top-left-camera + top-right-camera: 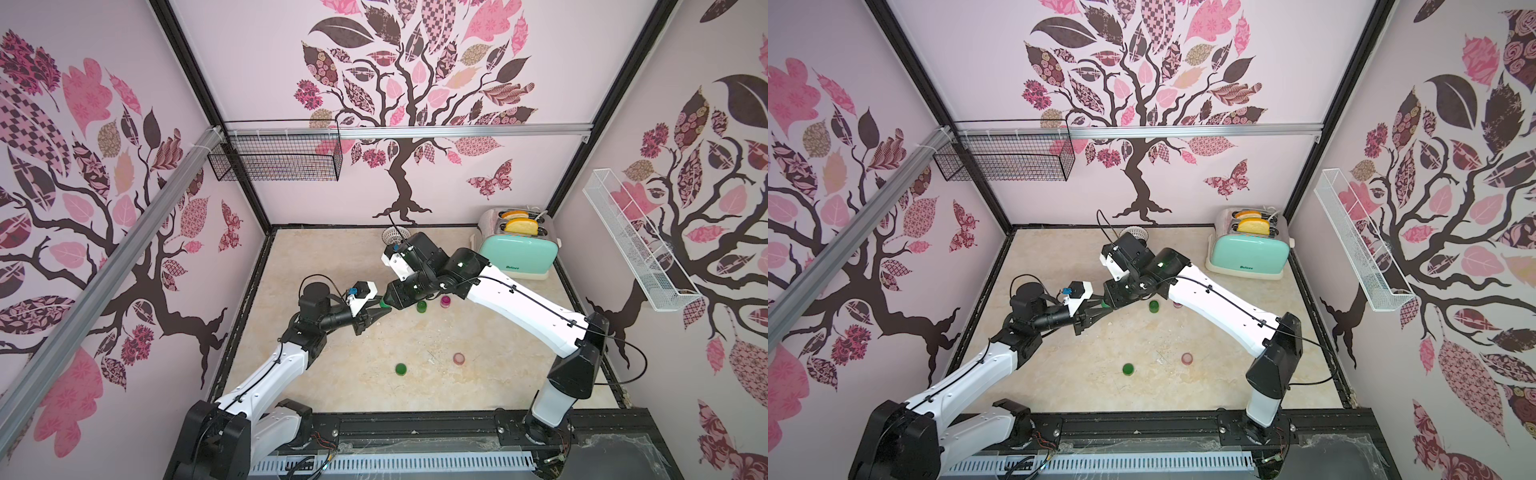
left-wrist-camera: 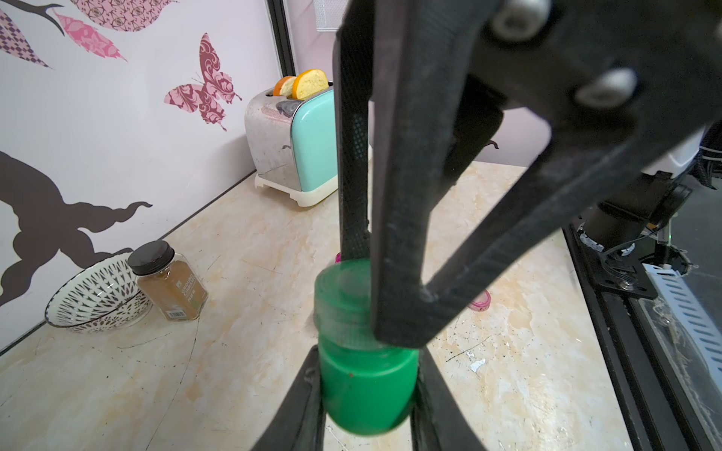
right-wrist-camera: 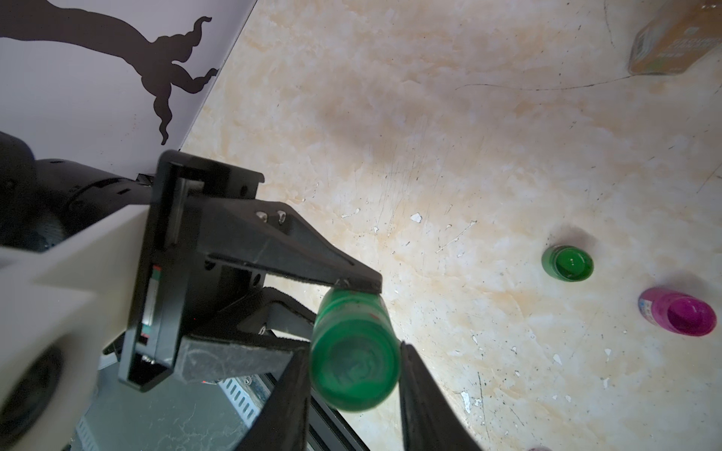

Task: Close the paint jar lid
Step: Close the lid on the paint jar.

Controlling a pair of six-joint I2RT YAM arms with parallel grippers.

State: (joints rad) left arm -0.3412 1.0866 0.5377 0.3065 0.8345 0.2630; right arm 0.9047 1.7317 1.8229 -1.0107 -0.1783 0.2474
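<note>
The left arm (image 1: 266, 374) rises from its base at the front and bends inward. Its forearm is nearly level, and the left gripper (image 1: 379, 311) is clamped on the body of a green jar (image 2: 363, 386). The right arm (image 1: 523, 305) stretches across to meet it tip to tip. The right gripper (image 1: 389, 300) has its fingers (image 3: 289, 402) close against both sides of the lid (image 2: 340, 296); whether they press it is unclear.
</note>
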